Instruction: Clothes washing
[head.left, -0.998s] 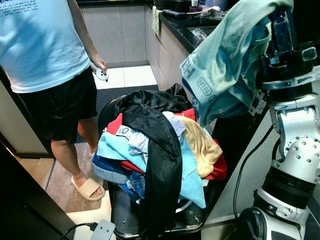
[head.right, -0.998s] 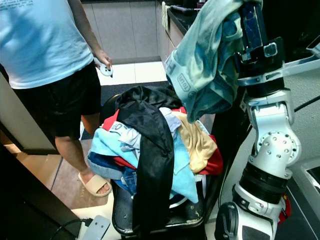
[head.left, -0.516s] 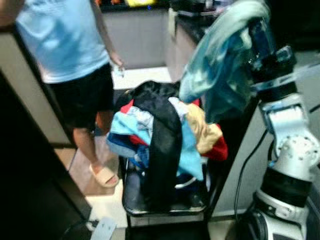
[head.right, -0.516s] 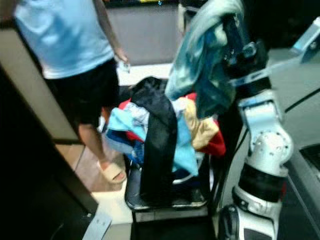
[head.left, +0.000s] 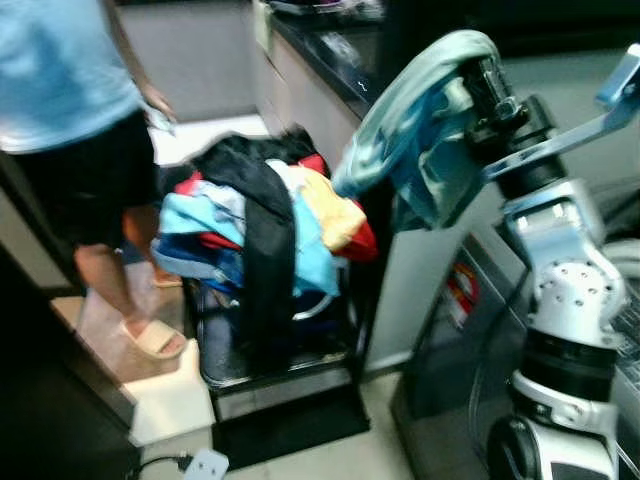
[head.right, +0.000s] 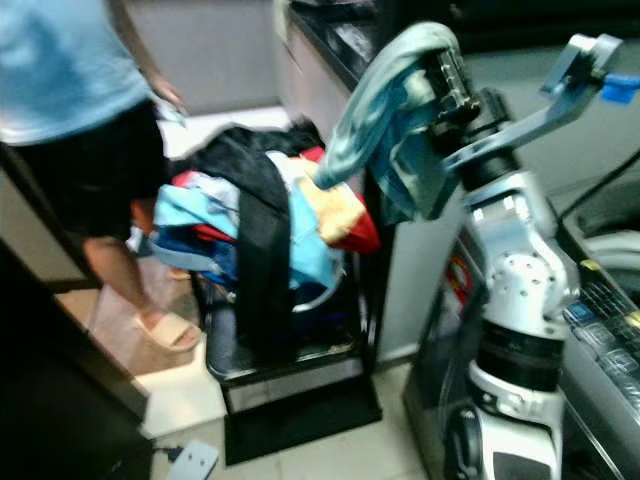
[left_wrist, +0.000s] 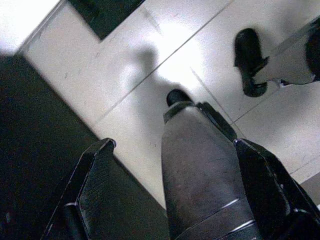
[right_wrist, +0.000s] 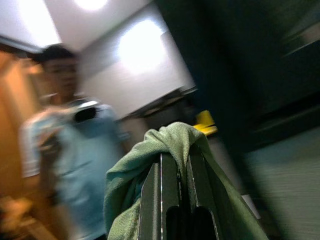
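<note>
My right gripper (head.left: 472, 62) is raised and shut on a pale teal-green garment (head.left: 420, 140), which drapes over its fingers (right_wrist: 170, 200) and hangs down to the left of the silver arm. A heap of clothes (head.left: 255, 215) lies on a black seat (head.left: 265, 350) lower left of the garment: a long black piece, light blue, red, yellow and denim. Down by my side, my left gripper (left_wrist: 175, 145) is open, with floor tiles and my own leg beyond it.
A person (head.left: 70, 110) in a light blue shirt, black shorts and sandals stands just left of the heap, holding a small white object. A dark-topped counter (head.left: 330, 55) with grey cabinets runs behind. A black mat (head.left: 290, 425) and white plug (head.left: 205, 463) lie on the floor.
The whole picture has swung, so the heap and the person now sit further left: the camera moved. The teal-green garment stays in my raised right gripper.
</note>
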